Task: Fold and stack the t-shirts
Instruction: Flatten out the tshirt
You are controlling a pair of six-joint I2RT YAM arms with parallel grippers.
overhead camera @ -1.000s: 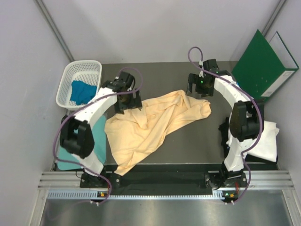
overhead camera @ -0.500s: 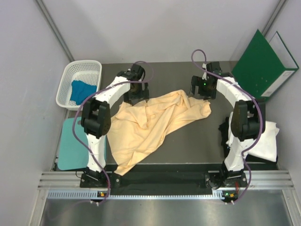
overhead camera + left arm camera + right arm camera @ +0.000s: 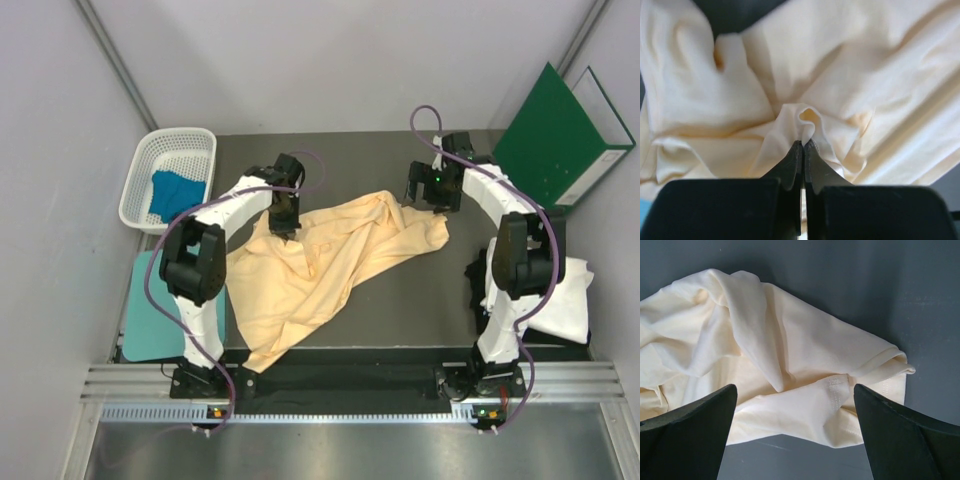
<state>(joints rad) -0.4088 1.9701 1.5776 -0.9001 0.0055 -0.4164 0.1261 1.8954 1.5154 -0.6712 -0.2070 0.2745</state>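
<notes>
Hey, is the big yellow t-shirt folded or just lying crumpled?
Crumpled, not folded. The peach-yellow t-shirt lies bunched in loose wrinkles across the table, and the left gripper is shut on a pinch of it.

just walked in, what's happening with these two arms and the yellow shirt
Two arms are working on a crumpled peach-yellow t-shirt on the table. The left fingers are shut on a pinched-up fold near its far left edge; the right fingers stand wide open above its far right corner, gripping nothing. This shirt is not folded yet. A blue t-shirt sits in the basket, and a white t-shirt lies beside the right arm.
</notes>
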